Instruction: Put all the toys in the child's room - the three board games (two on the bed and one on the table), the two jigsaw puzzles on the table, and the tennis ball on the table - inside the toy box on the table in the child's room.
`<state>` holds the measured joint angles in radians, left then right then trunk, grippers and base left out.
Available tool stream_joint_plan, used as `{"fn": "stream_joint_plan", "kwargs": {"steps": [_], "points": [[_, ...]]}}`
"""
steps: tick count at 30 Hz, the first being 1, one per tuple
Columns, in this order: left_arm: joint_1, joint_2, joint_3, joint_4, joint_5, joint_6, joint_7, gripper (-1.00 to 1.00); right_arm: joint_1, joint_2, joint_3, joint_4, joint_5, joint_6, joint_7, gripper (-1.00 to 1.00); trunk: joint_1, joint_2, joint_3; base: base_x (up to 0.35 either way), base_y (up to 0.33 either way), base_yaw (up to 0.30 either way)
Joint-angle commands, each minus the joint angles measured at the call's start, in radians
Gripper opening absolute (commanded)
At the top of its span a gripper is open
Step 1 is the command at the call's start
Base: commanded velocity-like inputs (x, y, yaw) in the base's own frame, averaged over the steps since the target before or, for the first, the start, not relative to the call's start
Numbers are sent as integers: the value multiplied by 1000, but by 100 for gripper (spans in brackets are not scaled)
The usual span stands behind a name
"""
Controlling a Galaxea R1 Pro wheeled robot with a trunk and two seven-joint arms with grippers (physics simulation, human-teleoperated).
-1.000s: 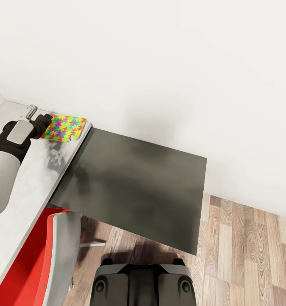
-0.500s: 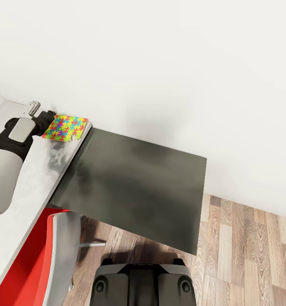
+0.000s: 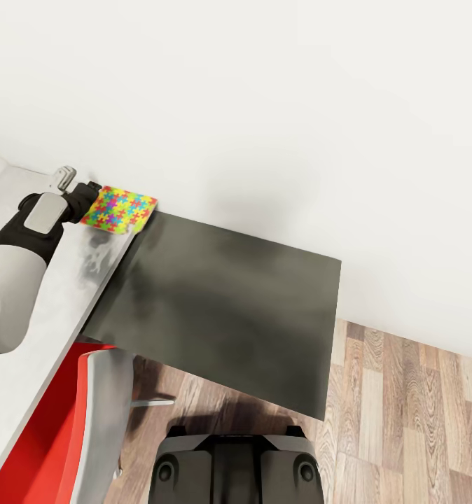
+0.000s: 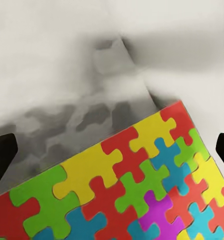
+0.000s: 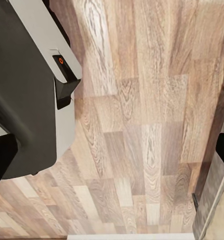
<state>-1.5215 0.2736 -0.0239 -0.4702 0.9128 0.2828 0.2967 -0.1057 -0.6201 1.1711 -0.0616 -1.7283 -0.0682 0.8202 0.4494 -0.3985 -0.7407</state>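
- Jigsaw puzzle (image 3: 120,209) lies flat at the far end of the table (image 3: 47,308), close to the wall, one corner jutting past the table's end over the lower dark-topped cabinet (image 3: 222,308); that overhang is probably what gives a finger room to get under so thin a square.
- Left gripper (image 3: 85,199) is at the puzzle's near edge, the arm reaching along the pale table top; in the left wrist view the puzzle (image 4: 121,190) runs between the two dark fingertips (image 4: 2,155), which stand wide at either side of the frame; the claw is spread, and I cannot tell whether either tip touches the square.
- Right gripper's dark fingertips (image 5: 2,160) sit far apart at the edges of the right wrist view, spread and empty, pointing down at the wood-plank floor (image 5: 136,135) beside the robot's base (image 5: 27,100); parked low, it seems, to keep out of the way.
- Red chair (image 3: 61,427) stands tucked against the table's near side, between base and table, which may explain the long sideways reach.
- Step in hand, as I judge it: getting a grip on this puzzle; it is not yet lifted; a careless nudge could tip it off the end onto the cabinet.
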Motion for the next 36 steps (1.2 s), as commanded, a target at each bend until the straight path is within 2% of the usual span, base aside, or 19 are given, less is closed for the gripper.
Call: {"fn": "stream_joint_plan", "kwargs": {"steps": [1,13,36], "points": [[0,1,-3,-2,8,3,7,100,0,-1,8,-1,-4,-7,0,100,1,-2,-1,0,0,0],[0,-11,-2,-2,8,8,7,100,0,-1,8,-1,-5,-7,0,100,1,-2,-1,0,0,0],[0,-10,-1,-2,8,10,8,100,0,-1,8,-1,-4,-7,1,100,1,-2,-1,0,0,0]]}}
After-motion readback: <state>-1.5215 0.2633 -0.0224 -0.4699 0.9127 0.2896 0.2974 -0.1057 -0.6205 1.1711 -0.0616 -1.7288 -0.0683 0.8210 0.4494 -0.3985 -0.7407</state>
